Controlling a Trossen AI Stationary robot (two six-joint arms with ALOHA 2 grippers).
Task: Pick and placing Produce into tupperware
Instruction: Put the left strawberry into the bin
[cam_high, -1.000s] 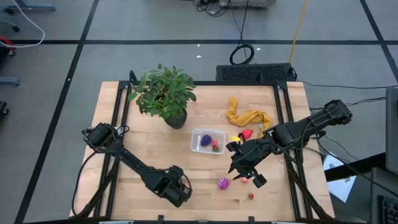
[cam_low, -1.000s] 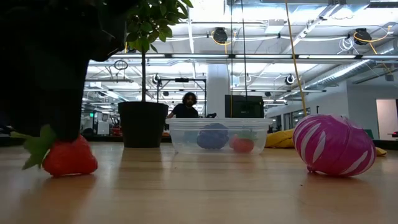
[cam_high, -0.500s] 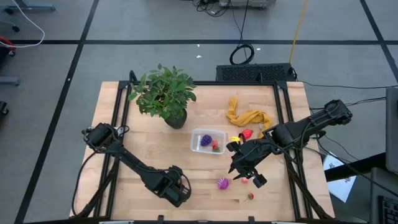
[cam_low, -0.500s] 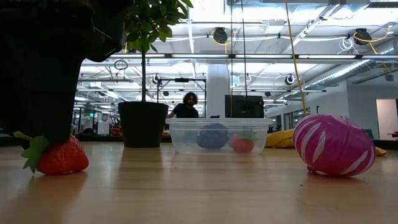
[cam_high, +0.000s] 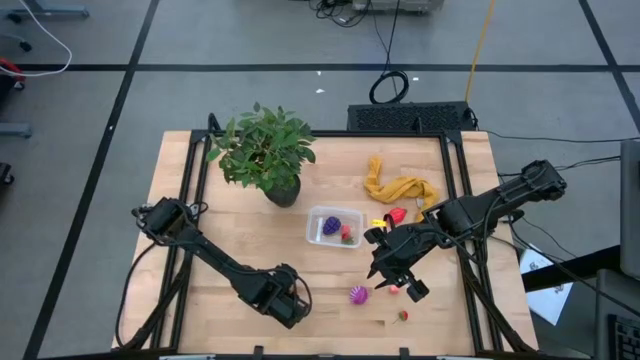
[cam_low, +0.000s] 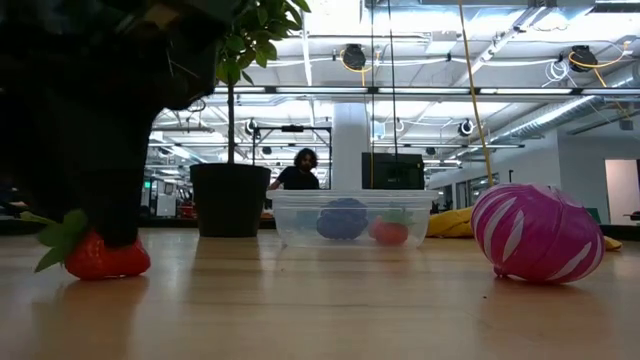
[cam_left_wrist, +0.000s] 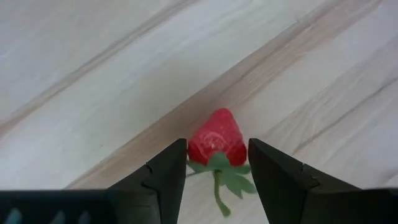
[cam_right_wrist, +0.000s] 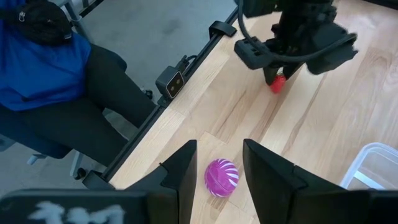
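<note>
While our left gripper (cam_left_wrist: 214, 165) sits low on the wooden surface (cam_high: 240, 250) with its jaws part open around a red strawberry (cam_left_wrist: 216, 140), our right gripper (cam_right_wrist: 219, 163) hovers above a magenta striped fruit (cam_right_wrist: 221, 177), jaws apart and empty, near the clear container (cam_high: 335, 226).

You see a potted plant (cam_high: 262, 153) at the wooden tabletop's (cam_high: 220, 240) far left, a mustard-yellow cloth (cam_high: 397, 187) far right, a seated person (cam_right_wrist: 59, 93) alongside.

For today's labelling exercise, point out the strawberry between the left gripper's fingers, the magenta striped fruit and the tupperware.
strawberry (cam_left_wrist: 216, 140), left wrist view, red body.
magenta striped fruit (cam_low: 536, 233), low view, striped side.
tupperware (cam_high: 316, 224), high view, bare floor by left wall.
</note>
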